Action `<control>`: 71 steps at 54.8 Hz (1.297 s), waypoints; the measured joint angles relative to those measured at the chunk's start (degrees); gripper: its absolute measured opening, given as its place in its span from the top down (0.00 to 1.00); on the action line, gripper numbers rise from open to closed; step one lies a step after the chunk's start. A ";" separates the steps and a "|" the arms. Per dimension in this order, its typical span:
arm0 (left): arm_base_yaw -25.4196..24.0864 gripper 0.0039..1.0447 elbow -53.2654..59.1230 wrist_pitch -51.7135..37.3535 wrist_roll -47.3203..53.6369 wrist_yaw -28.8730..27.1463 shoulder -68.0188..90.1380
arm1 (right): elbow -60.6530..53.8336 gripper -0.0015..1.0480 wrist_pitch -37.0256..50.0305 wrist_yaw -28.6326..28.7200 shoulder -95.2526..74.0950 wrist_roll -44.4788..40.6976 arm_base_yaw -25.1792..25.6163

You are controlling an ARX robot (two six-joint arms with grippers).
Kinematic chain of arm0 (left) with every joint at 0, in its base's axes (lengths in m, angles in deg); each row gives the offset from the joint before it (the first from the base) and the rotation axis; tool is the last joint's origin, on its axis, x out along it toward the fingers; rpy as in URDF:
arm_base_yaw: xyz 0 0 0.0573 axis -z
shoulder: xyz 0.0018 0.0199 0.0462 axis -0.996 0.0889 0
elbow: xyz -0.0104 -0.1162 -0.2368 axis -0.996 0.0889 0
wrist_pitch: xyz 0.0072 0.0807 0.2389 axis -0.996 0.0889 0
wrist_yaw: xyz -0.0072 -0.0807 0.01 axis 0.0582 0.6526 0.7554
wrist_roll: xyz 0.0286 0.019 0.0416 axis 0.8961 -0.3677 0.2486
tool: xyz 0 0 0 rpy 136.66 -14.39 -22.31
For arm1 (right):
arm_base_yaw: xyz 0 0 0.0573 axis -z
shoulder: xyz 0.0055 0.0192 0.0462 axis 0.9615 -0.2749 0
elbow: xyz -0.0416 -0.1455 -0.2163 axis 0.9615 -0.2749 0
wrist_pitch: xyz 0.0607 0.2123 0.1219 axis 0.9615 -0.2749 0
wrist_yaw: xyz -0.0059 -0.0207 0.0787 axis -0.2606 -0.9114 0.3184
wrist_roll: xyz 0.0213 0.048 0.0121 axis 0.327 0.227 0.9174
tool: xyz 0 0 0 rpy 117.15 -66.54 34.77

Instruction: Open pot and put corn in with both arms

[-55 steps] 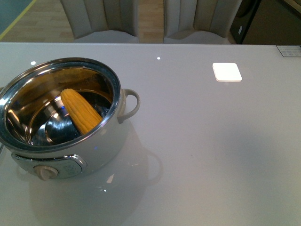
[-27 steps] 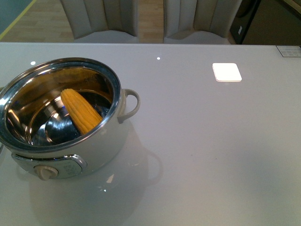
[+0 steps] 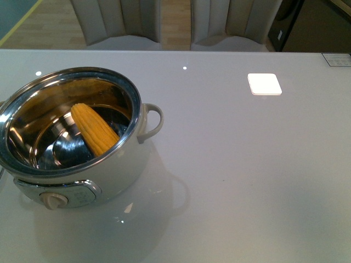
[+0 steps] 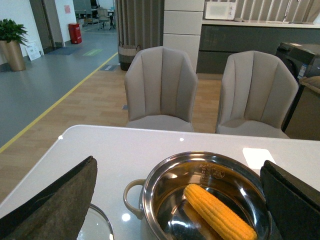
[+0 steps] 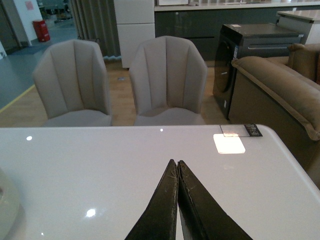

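The white pot [image 3: 130, 160] stands open at the table's left, with its steel rim, a loop handle [image 3: 154, 121] and a beige knob [image 3: 55, 200]. The yellow corn [image 3: 94, 129] lies slanted inside it, tapered end up against the wall. Neither arm shows in the front view. In the left wrist view my left gripper [image 4: 178, 161] is open, its fingers spread either side of the pot [image 4: 149, 196] and the corn [image 4: 217, 212], touching neither. My right gripper [image 5: 176, 162] is shut on nothing above bare table, with the pot's edge [image 5: 6, 200] off to one side.
A round glass lid [image 4: 98, 226] lies on the table beside the pot. A white square patch [image 3: 264, 84] sits at the table's far right. Two beige chairs [image 3: 118, 22] stand behind the far edge. A sofa [image 5: 280, 85] is past the table's right end.
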 joint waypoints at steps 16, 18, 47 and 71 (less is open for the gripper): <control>0.00 0.07 0.00 0.00 0.00 0.02 0.00 | 0.00 0.98 -5.16 0.00 5.16 0.00 0.02; -0.02 0.07 0.00 0.00 0.00 0.00 0.00 | 0.00 0.98 -5.77 0.00 5.73 0.00 0.02; -0.02 0.07 0.00 0.00 0.00 0.00 0.00 | 0.02 0.98 -17.46 -0.11 17.11 0.00 0.02; -0.02 0.07 0.00 0.00 0.02 0.02 0.00 | 0.02 0.31 -17.46 -0.11 17.16 -0.07 0.02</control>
